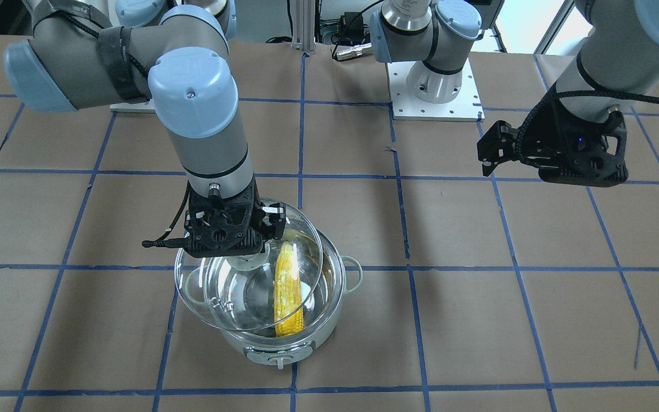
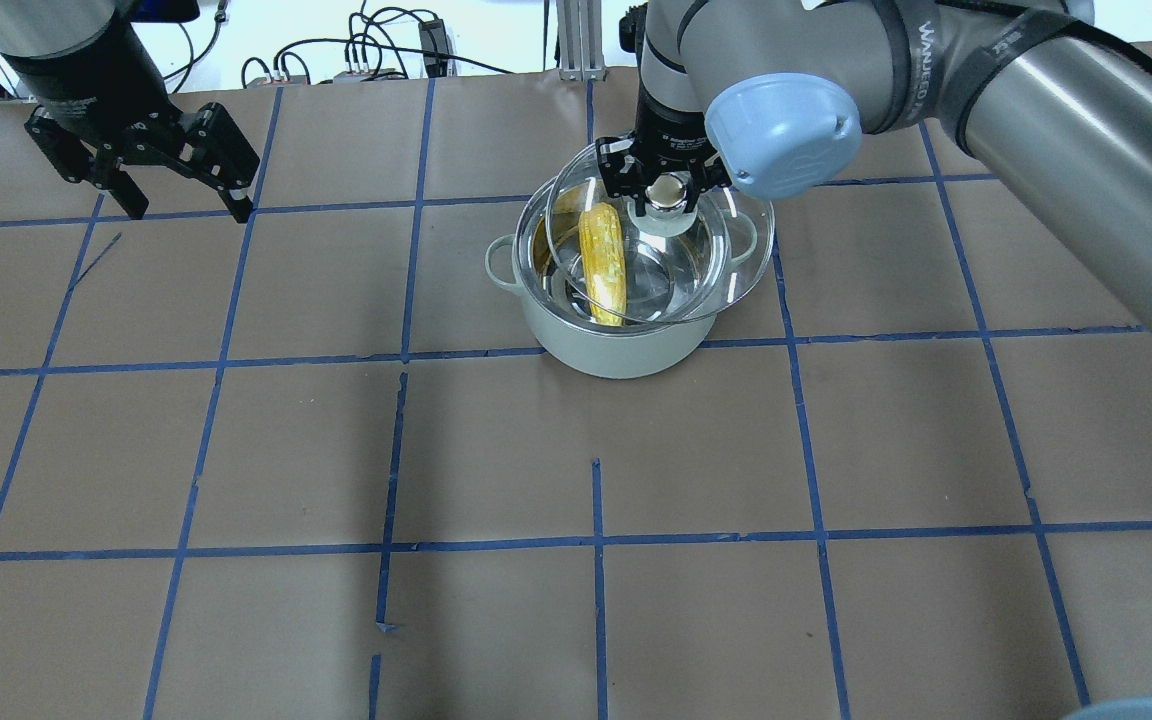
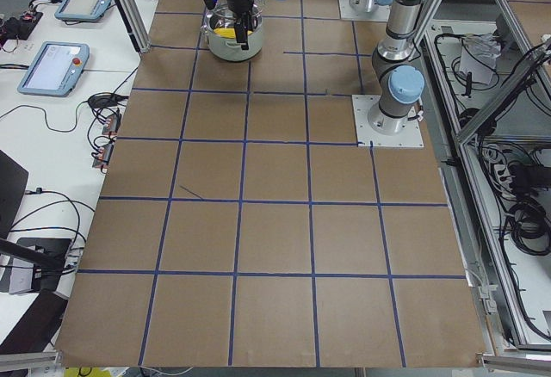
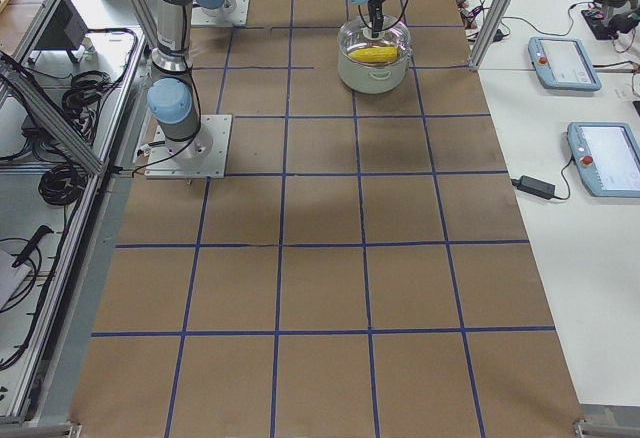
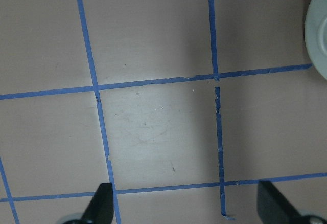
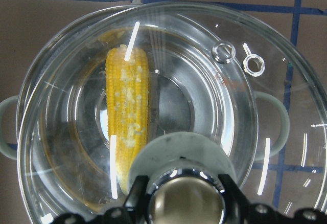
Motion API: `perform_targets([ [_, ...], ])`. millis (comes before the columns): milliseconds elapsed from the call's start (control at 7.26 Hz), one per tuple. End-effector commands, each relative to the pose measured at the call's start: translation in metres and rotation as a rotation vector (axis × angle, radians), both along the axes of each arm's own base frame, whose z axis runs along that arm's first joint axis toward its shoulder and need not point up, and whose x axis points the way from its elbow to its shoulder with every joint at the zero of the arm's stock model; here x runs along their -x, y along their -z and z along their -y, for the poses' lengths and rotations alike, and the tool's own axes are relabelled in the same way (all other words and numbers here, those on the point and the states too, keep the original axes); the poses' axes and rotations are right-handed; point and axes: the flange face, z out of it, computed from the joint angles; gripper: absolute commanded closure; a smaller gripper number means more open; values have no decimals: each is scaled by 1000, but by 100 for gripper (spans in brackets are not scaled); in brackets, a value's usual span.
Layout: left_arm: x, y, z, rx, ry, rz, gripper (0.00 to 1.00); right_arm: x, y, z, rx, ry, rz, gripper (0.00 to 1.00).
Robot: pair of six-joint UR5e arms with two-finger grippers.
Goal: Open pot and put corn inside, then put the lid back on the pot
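Pale-white pot [image 2: 616, 352]: shiny steel inside, a loop handle on each side, a knob panel on the front wall; stands on the brown paper table [image 2: 336, 450] with its blue tape grid.
Corn [image 2: 603, 262]: yellow with whitish patches, tapered at one end; lies flat on the pot's floor, in the half nearer the robot's left.
Lid [image 2: 721, 275]: clear glass, as wide as the pot, with a beige and metal centre knob [image 6: 185, 151]; tilted over the pot's mouth, shifted toward the robot's right, not seated; cannot tell whether its rim touches the pot.
Left gripper [image 2: 188, 205]: fingers spread wide, holding nothing; hangs over bare table, well apart from the pot, to its left in the overhead view.
Right gripper [image 2: 669, 195]: clamped on the lid's knob from above, over the pot; corn just beside the knob, below the glass.
Count: one pot, one corn, one lid, two vent rings [image 6: 224, 52] in the lid, two side handles, two grippers.
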Motion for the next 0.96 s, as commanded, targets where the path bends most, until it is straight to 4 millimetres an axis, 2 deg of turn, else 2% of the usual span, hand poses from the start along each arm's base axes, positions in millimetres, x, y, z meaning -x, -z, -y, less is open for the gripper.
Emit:
perform_targets([
  [0,5,8,1,-7,-1,-26,0,-19,10,2,26,-5,14,74],
  [276,4,8,5,14,-10,-20,0,-32,13,9,31,-6,19,74],
  [827,4,16,6,2,-86,-13,0,-34,19,11,15,-4,45,74],
])
